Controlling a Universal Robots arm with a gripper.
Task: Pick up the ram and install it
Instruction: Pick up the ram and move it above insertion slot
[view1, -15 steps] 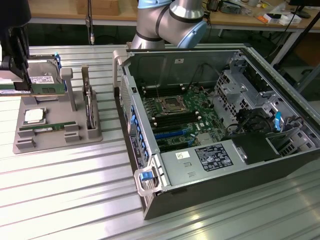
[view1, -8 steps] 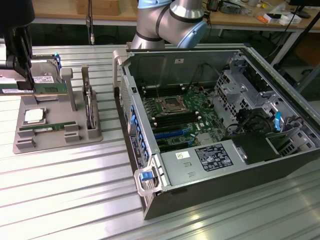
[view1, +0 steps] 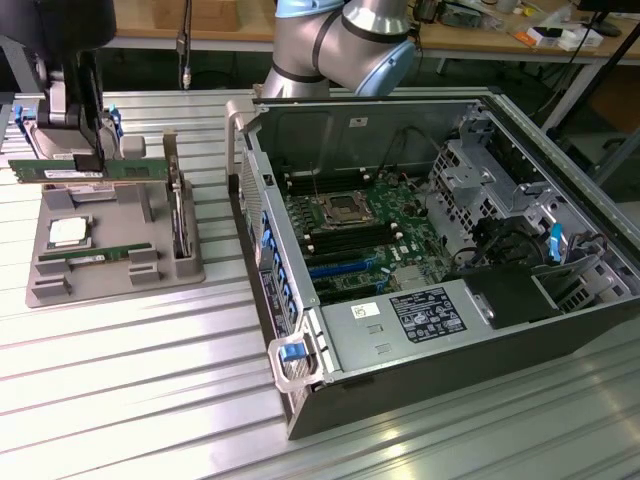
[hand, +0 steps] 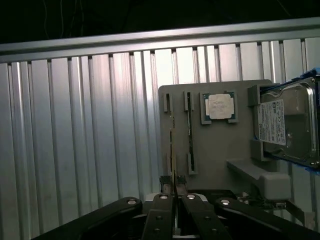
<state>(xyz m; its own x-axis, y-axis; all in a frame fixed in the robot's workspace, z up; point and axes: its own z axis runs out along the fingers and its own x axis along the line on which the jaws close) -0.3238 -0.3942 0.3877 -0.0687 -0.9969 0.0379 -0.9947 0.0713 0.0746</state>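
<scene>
Ram (view1: 130, 170) is pinched edge-on in the gripper (hand: 174, 186), fingers clamped tight on it, over the grey tray (view1: 60, 285) at the exterior view's left, well apart from the open computer case (view1: 450, 330); looks light and stiff but fragile imo; I'd hold the long edges near the middle, never chips or contacts; its white label is too small to read; same for the hard drive (hand: 287, 125) sticker.

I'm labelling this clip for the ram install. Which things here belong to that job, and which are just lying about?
Job: the ram, clamped in the gripper; the open computer case with its motherboard.

Lying about: processor, card with bracket and a second green stick in the grey tray; hard drive.
</scene>
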